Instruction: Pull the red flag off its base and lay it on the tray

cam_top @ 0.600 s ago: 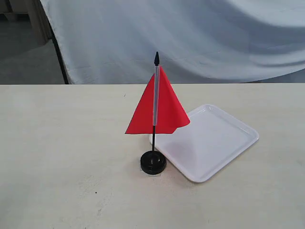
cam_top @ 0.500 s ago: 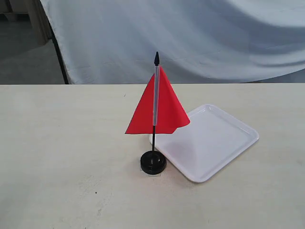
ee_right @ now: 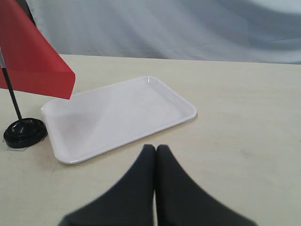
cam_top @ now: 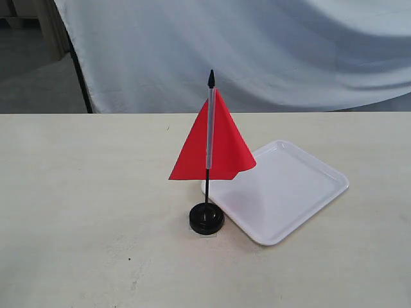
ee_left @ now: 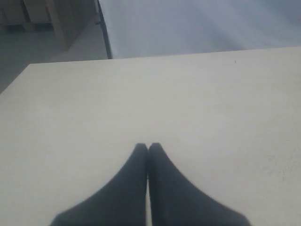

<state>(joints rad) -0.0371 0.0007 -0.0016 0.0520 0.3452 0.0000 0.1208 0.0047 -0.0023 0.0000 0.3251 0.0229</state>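
The red flag (cam_top: 213, 146) stands upright on its thin black pole, planted in the round black base (cam_top: 207, 219) near the table's middle. The white tray (cam_top: 282, 190) lies flat just right of the base, its near corner almost touching it. In the right wrist view the flag cloth (ee_right: 33, 61), the base (ee_right: 24, 132) and the tray (ee_right: 117, 115) show ahead of my right gripper (ee_right: 155, 148), which is shut and empty, short of the tray's rim. My left gripper (ee_left: 147, 147) is shut and empty over bare tabletop. Neither arm shows in the exterior view.
A pale cloth backdrop (cam_top: 257, 45) hangs behind the table's far edge. The beige tabletop (cam_top: 83, 192) stretches wide to the left of the flag. A dark floor and a wooden furniture leg (cam_top: 54, 29) lie beyond the far left corner.
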